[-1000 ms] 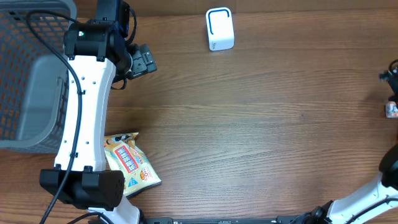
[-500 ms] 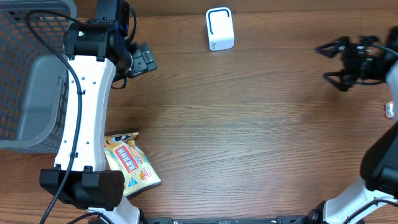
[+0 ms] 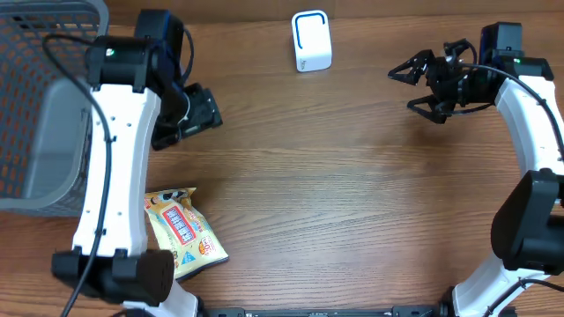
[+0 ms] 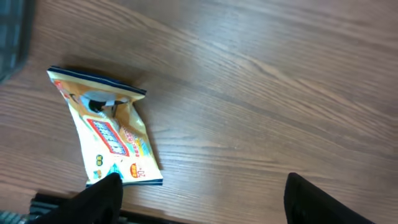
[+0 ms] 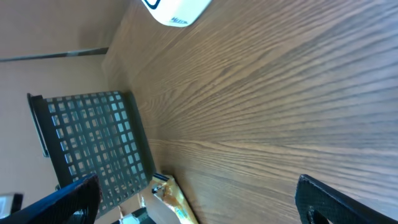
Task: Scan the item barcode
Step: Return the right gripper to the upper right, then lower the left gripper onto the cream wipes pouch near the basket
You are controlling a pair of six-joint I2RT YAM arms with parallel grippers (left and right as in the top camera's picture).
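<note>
Well left of the white barcode scanner [image 3: 311, 40] and toward the front edge of the bench [image 3: 352, 194]: yellow snack bag [image 3: 183, 231], flat on the wood, printed face up, top seal crumpled, touching nothing but the bench. Left of the scanner and nearer the front, between it and the grey mesh basket [image 3: 35, 106]: left fingers [image 3: 201, 99], held above the bench, parted, only bare wood showing between them, gripping nothing. Right of the scanner, well apart from it: right fingers [image 3: 407, 70], spread wide, empty, tips pointing toward the scanner. Farther left of the scanner than all else, at the bench's corner: the basket, open top; contents not clear. As for the scanner: stands at the far bench edge, blue outline on its face, clear of both pairs of fingers and well apart from the bag.
</note>
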